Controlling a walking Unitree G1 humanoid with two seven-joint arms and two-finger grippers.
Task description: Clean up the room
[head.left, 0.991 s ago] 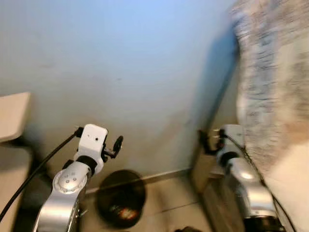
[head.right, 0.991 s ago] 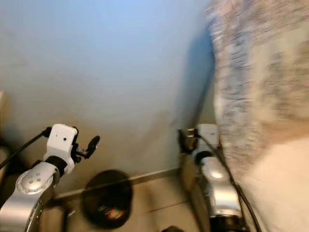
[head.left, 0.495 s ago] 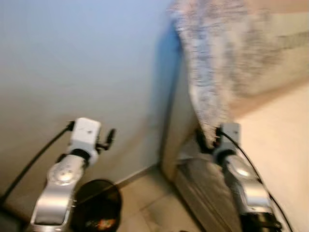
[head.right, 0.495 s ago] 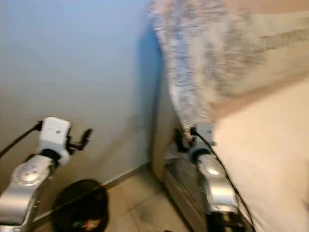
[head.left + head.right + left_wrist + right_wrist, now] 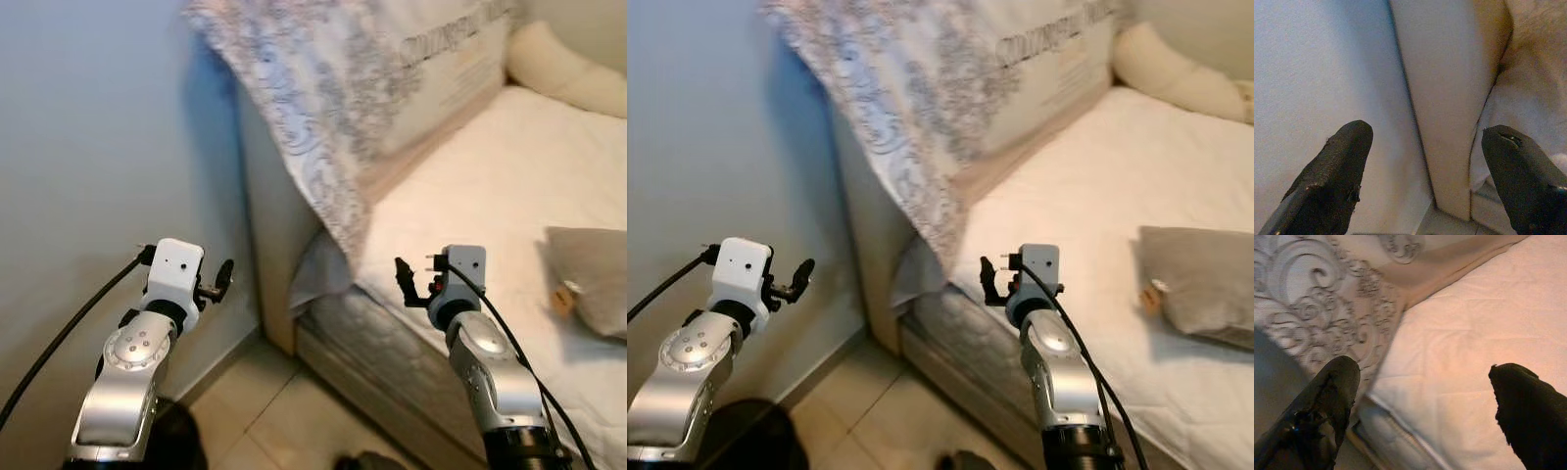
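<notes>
A bed with a white mattress (image 5: 490,196) lies ahead on the right. A large grey-patterned cloth is draped over its headboard and hangs over the mattress corner. A grey pillow (image 5: 593,274) rests on the mattress at the right, with a small tan object (image 5: 561,299) against it. My left gripper (image 5: 223,276) is raised before the wall, open and holding nothing, as the left wrist view confirms (image 5: 1425,181). My right gripper (image 5: 404,282) hovers over the mattress edge, open and holding nothing (image 5: 1425,411).
A pale blue wall (image 5: 88,147) runs along the left. The beige bed end panel (image 5: 269,264) stands between wall and mattress. Below it lies tiled floor (image 5: 265,411). A black bin (image 5: 754,441) shows at the lower left. A cream bolster (image 5: 568,69) lies at the far right.
The camera has swung to the right: wall and black bin slid left and the bed came into view. Both arms keep the same raised pose, fingers still apart.
</notes>
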